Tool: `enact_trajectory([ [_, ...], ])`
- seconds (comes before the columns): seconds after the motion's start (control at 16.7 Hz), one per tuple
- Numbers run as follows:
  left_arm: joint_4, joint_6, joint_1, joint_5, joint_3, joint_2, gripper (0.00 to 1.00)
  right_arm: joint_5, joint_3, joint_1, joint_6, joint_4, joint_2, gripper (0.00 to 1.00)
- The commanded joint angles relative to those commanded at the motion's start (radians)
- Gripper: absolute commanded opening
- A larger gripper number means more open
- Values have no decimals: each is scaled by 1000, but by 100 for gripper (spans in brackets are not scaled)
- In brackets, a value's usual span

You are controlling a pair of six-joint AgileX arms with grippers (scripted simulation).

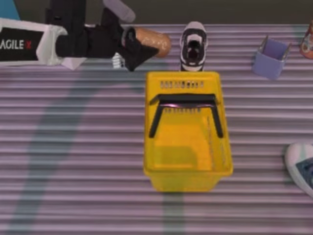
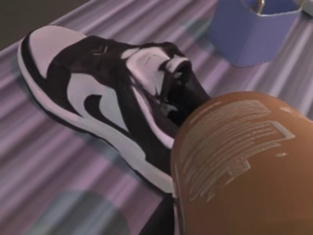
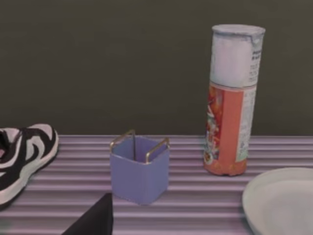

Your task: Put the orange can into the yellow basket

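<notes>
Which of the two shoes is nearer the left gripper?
The black-and-white sneaker at the table's far edge, just right of the left gripper and the orange can. The other shoe lies at the right edge, far off.

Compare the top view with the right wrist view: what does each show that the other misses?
Only the top view shows the large bright yellow plastic basket at the table's middle, the pale orange can held at the far edge by the left tool, and a blue-and-white shoe at the right edge. Only the right wrist view shows in full the tall white-and-orange tube and a pale plate's rim. Both show the black-and-white sneaker and the small lavender square box.
</notes>
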Motion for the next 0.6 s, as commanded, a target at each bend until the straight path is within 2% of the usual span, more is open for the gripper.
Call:
enact_trajectory([
  [0.18,282,-99,-25,191,-90,-41,0,0,0,0,0,0,0,100],
  [0.36,502,-175,-46,346,-159,-86,0,0,0,0,0,0,0,100],
  [0.48,599,-208,-56,420,-191,-114,0,0,0,0,0,0,0,100],
  [0.6,654,-227,-61,464,-209,-133,0,0,0,0,0,0,0,100],
])
